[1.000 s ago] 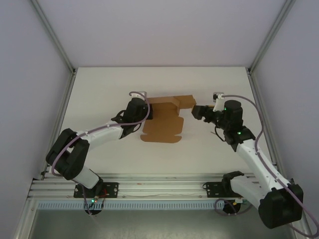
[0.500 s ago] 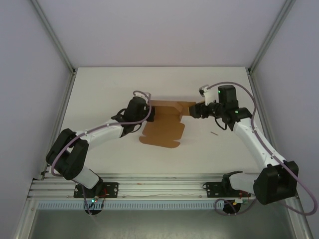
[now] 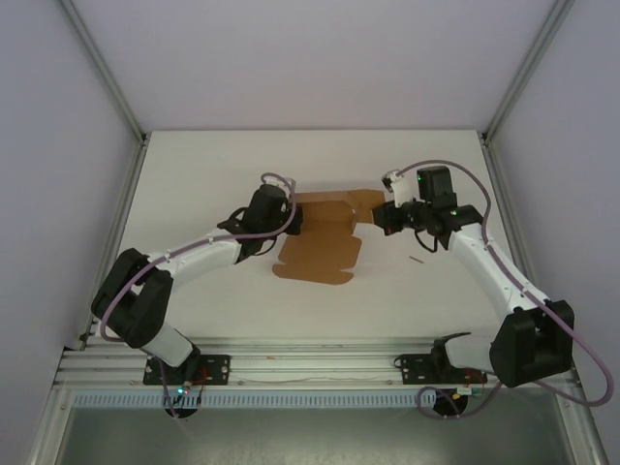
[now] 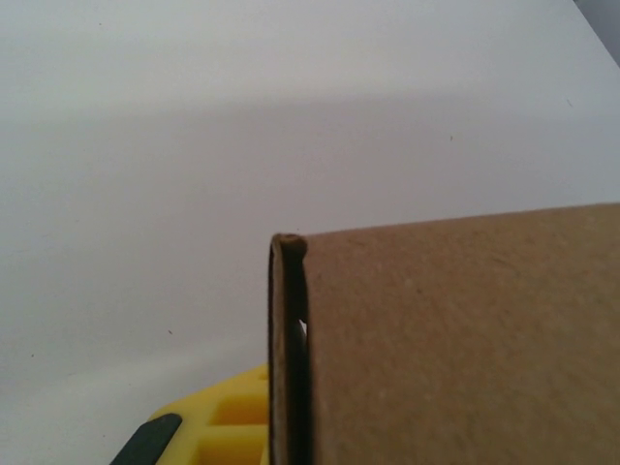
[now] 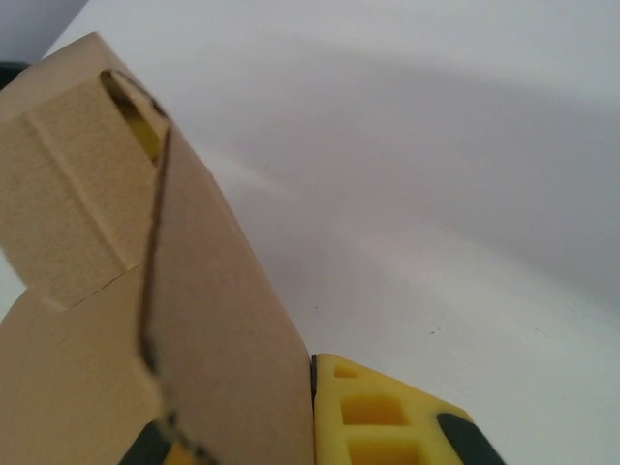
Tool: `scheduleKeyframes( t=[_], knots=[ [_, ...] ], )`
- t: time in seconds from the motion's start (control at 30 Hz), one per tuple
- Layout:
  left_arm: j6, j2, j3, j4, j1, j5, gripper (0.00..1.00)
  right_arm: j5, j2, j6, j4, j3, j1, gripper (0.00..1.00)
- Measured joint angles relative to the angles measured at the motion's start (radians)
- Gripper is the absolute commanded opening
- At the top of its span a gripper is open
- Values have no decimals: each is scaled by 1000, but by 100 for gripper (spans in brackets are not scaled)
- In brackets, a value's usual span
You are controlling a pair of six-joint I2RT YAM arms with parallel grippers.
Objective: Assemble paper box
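The paper box [image 3: 320, 242] is held part-folded above the surface [image 3: 194, 174], spanning between both jaws. Left jaws are clamped on its left edge; right jaws are clamped on its right flap [image 3: 368, 205]. Fold the flap inward along its crease slowly, using the left grip as anchor.

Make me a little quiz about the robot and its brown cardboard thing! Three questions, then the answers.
1. True or false: the paper box is already a closed cube.
2. What colour is the table? A white, B green, C black.
3. Fill in: ___ grippers pinch the paper box.
Key: 1 false, it is a part-folded open box. 2 A. 3 two: the left gripper is shut on its left edge, the right gripper on its right flap.
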Motion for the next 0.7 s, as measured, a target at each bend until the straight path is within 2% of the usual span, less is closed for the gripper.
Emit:
scheduleKeyframes(
  t=[0.13, 0.3, 0.43, 0.57, 0.7],
  knots=[
    [-1, 18, 19, -19, -6, -8, 0, 127, 0, 56, 17, 1, 45, 0],
    [-4, 55, 63, -57, -14, -38, 0, 444, 23, 139, 42, 10, 178, 0],
    [-27, 82, 97, -89, -23, -68, 0, 691, 76, 210, 51, 32, 278, 4],
    [-55, 119, 130, -106, -24, -88, 0, 836, 110, 270, 64, 34, 345, 9],
    [-80, 149, 161, -127, -24, -104, 0, 977, 161, 327, 41, 56, 407, 8]
  ],
)
